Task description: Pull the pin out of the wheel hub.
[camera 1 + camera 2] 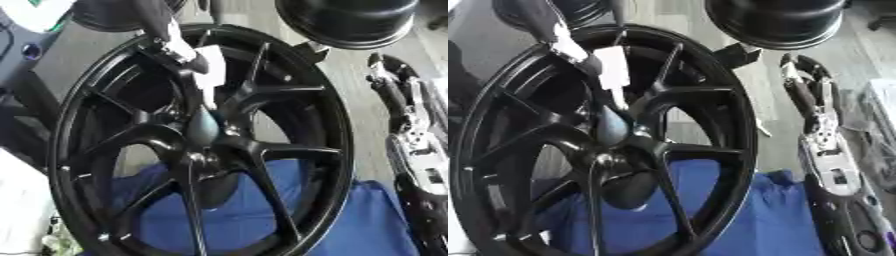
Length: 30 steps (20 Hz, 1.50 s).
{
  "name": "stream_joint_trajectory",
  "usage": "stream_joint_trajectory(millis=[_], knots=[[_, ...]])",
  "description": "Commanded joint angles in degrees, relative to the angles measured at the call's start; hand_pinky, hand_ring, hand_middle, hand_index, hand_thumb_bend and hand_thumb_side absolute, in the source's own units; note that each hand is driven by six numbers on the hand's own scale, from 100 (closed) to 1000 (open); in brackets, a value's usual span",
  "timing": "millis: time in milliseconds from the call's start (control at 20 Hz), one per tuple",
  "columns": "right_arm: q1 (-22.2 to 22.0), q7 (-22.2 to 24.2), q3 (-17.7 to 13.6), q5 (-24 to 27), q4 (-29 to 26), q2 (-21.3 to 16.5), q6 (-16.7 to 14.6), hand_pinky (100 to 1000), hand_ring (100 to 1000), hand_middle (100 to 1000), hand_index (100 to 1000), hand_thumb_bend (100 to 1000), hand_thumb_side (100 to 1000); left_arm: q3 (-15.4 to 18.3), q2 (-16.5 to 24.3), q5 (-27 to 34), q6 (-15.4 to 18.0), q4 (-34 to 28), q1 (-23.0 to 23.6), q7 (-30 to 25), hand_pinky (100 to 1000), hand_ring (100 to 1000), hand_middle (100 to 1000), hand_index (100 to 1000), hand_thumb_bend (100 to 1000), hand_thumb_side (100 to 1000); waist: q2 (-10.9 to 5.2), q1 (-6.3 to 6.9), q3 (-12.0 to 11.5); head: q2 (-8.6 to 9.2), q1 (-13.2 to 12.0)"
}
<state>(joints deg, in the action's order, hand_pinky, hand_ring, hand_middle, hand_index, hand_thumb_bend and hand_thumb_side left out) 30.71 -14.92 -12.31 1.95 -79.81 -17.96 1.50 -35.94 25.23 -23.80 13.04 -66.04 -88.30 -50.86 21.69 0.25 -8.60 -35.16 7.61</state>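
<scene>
Lies face up over a blue cloth, this black wheel, rigid and probably heavy, with a pale slim pin above its hub, best pinched near the top; left hand unclear, right hand seemingly open.

1. Right arm: black shell, silver-white metal plates and joints behind the fingers.
2. Left hand: black, white patch beside the fingers; details blurred.

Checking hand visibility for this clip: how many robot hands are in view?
2: the left hand reaches in from the upper left over the black wheel; the right hand hangs beside its right rim.
</scene>
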Motion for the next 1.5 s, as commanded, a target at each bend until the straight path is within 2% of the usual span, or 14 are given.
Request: stream_joint_trajectory(millis=[50, 300, 450, 600, 850, 1100, 1350, 1500], knots=[[0.7, 0.3, -0.1, -0.4, -0.6, -1.7, -0.2, 798, 720, 774, 832, 258, 539, -0.5, 1.2, -1.3, -0.2, -0.5, -1.5, -1.1, 861, 795, 718, 797, 597, 653, -2.18, 0.1, 0.2, 0.09, -0.4], [0.8, 0.6, 0.2, -0.5, -0.6, -1.6, -0.2, 798, 720, 774, 832, 256, 542, -0.6, 0.2, -6.8, 0.1, 1.5, -1.4, -1.1, 864, 793, 704, 803, 624, 635, -2.17, 0.21, 0.3, 0.11, -0.7], [0.8, 0.8, 0.3, -0.6, -0.6, -1.6, -0.2, 798, 720, 775, 832, 255, 543, -0.1, -0.5, -9.6, 0.7, 2.6, -1.4, -1.1, 862, 788, 679, 788, 610, 627, -2.17, 0.21, 0.4, 0.1, -0.9], [0.9, 0.9, 0.4, -0.6, -0.6, -1.5, -0.2, 798, 721, 775, 832, 254, 545, 0.2, -1.1, -10.0, 1.1, 3.5, -1.3, -1.1, 854, 779, 646, 765, 578, 645, -2.19, 0.24, 0.5, 0.06, -1.0], [1.0, 1.4, 0.8, -0.8, -0.5, -1.5, 0.0, 798, 721, 776, 832, 253, 547, -0.7, -1.9, -9.4, 1.0, 4.0, -1.3, -1.1, 846, 759, 606, 732, 585, 644, -2.22, 0.41, 0.7, -0.03, -1.3], [1.1, 1.4, 0.8, -0.8, -0.6, -1.3, -0.1, 799, 721, 776, 832, 252, 547, -1.2, -2.4, -10.8, 1.7, 4.9, -0.9, -1.1, 829, 733, 577, 708, 554, 572, -2.2, 0.46, 0.9, -0.12, -1.4], [1.2, 1.5, 0.9, -0.8, -0.6, -1.3, -0.1, 799, 722, 777, 832, 251, 549, -1.1, -2.8, -10.6, 1.7, 5.1, -0.9, -1.1, 811, 697, 552, 686, 400, 389, -2.2, 0.46, 0.9, -0.25, -1.4], [1.2, 1.5, 1.0, -0.9, -0.5, -1.3, 0.0, 799, 722, 777, 832, 252, 551, -1.4, -2.7, -9.6, 1.2, 4.9, -0.7, -1.1, 796, 662, 527, 661, 337, 288, -2.22, 0.46, 0.9, -0.27, -1.5]])
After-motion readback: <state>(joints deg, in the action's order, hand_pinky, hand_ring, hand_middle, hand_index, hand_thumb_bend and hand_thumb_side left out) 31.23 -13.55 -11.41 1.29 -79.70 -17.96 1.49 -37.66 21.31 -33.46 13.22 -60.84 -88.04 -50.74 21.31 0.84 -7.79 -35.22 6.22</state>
